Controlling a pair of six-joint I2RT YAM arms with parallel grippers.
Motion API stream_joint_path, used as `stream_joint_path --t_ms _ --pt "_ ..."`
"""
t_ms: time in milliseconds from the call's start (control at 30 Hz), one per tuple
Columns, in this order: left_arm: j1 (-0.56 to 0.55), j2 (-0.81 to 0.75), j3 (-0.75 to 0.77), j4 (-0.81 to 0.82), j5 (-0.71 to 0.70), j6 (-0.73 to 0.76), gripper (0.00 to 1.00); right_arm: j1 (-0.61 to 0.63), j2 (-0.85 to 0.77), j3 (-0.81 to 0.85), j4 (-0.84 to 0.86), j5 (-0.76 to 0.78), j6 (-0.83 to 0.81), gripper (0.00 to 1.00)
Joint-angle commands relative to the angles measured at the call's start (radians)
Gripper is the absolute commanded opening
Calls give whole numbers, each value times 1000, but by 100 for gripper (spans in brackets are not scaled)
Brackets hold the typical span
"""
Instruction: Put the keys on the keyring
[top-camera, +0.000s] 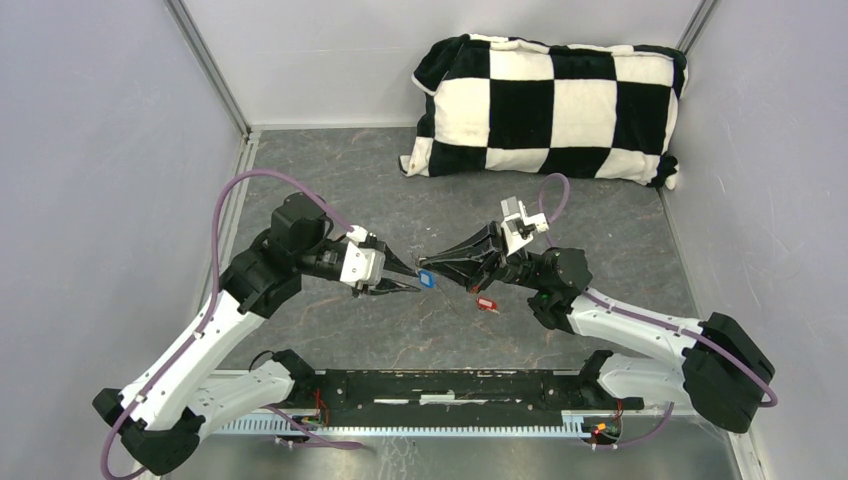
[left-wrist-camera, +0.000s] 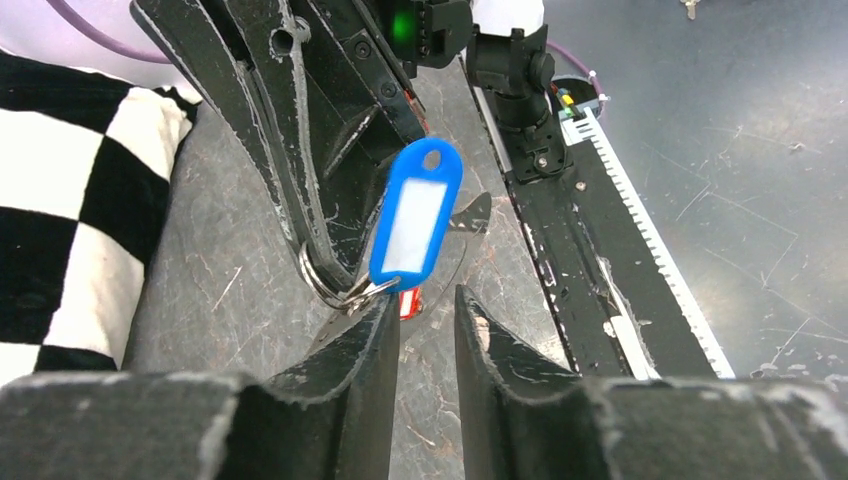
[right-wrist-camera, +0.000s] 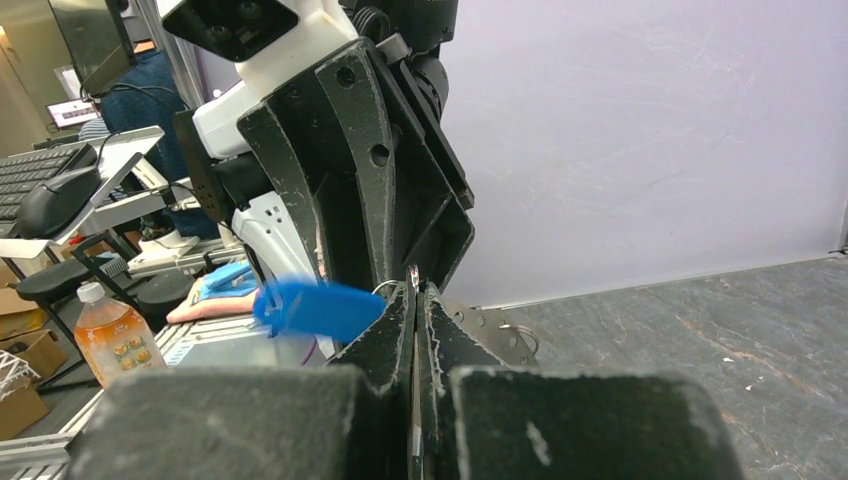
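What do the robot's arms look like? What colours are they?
The left arm and right arm are white with chunky black joints. A thin purple cable loops along each one. Their jaws are black, pointy wedges, scuffed with pale scratches. A small green light glows on the right arm.

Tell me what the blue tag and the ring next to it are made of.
The blue key tag looks like smooth, glossy moulded plastic, with a white insert, possibly paper. The ring looks like bare metal: silvery, thin and shiny, probably steel, though that is a guess.
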Motion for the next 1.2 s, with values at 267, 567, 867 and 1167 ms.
stream_joint_path --t_ms 267,567,867,1167 --pt "-6 -45 85 -149 -200 92 35 5 -108 18 -123 -55 -126 0" --pt "-6 -28 134 -168 -147 97 41 6 -118 70 -240 -112 -181 0" --pt "-6 27 130 -169 -55 44 36 6 -91 127 -306 -150 -204 1" --pt "-6 30 162 -170 -35 22 35 6 -89 160 -389 -150 -254 1"
